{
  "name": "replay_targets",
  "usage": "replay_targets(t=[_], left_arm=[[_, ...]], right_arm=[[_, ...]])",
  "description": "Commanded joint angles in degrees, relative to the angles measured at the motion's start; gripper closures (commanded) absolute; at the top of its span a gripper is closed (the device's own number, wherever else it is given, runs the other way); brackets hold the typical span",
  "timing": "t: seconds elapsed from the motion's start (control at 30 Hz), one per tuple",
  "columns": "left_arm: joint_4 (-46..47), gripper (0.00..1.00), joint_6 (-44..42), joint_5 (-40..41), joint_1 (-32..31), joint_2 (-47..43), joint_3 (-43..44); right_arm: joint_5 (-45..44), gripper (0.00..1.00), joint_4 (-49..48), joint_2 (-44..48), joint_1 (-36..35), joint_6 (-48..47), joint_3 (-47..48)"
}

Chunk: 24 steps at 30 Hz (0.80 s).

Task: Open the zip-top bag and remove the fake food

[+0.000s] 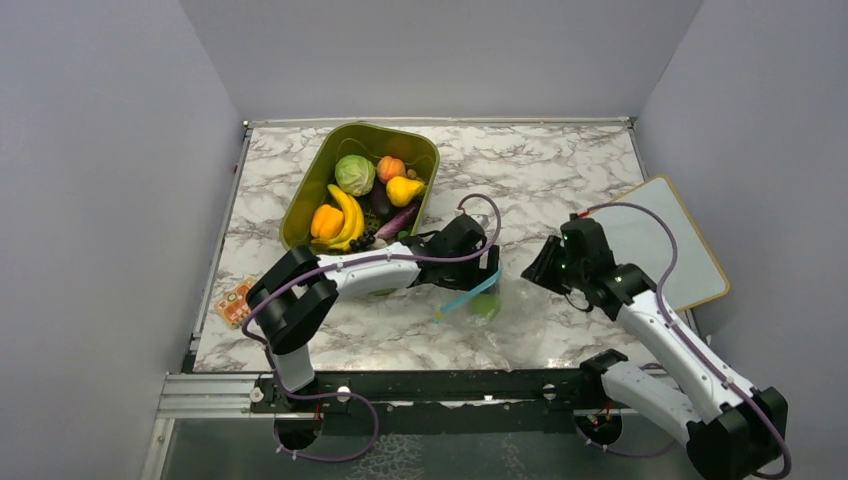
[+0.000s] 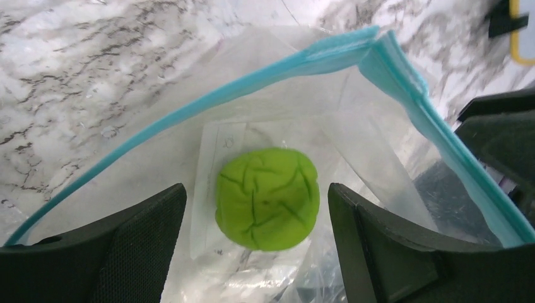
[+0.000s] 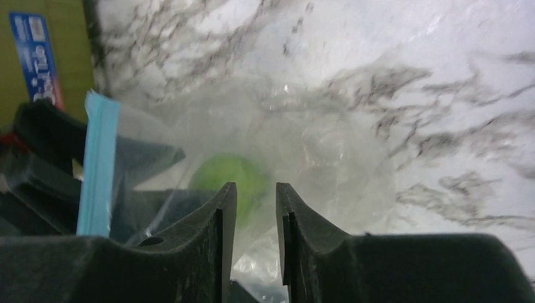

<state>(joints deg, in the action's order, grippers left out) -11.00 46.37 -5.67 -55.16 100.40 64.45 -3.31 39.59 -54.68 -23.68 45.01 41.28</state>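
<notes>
The clear zip-top bag [image 1: 505, 325] lies on the marble table with its teal zipper strip [image 2: 252, 88] spread open. One light green round piece of fake food [image 2: 267, 197] rests inside it. My left gripper [image 2: 257, 189] is open wide inside the bag's mouth, one finger [image 2: 126, 246] on each side of the green piece and apart from it. Just right of the bag, my right gripper [image 1: 538, 268] faces it with a narrow gap between its jaws and nothing in them. In the right wrist view the green piece [image 3: 214, 170] shows through the plastic [image 3: 315, 145].
A green bin [image 1: 300, 205] at the back left holds a cabbage, banana bunch, orange pepper, pear, peach and eggplant. A white board [image 1: 665, 240] lies at the right edge. A small card [image 1: 235, 300] lies by the table's left edge.
</notes>
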Motion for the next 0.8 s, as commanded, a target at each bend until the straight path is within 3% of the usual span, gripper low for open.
replay_targets(t=[0.0, 0.1, 0.23, 0.77], left_arm=[[-7.0, 0.14, -10.2, -8.7, 0.0, 1.2, 3.8], [-8.2, 0.14, -10.8, -8.8, -0.2, 2.6, 4.4], [-8.2, 0.14, -11.1, -6.9, -0.2, 2.5, 4.7], [-14.0, 0.13, -17.0, -10.2, -1.2, 3.7, 7.3]], right_arm=[[16.1, 0.7, -1.9, 7.3, 0.2, 2.7, -8.0], [22.3, 0.7, -4.8, 9.7, 0.2, 4.2, -13.6], [22.6, 0.71, -6.4, 8.9, 0.2, 5.4, -18.2], [23.6, 0.74, -14.4, 0.8, 0.2, 8.0, -22.0]])
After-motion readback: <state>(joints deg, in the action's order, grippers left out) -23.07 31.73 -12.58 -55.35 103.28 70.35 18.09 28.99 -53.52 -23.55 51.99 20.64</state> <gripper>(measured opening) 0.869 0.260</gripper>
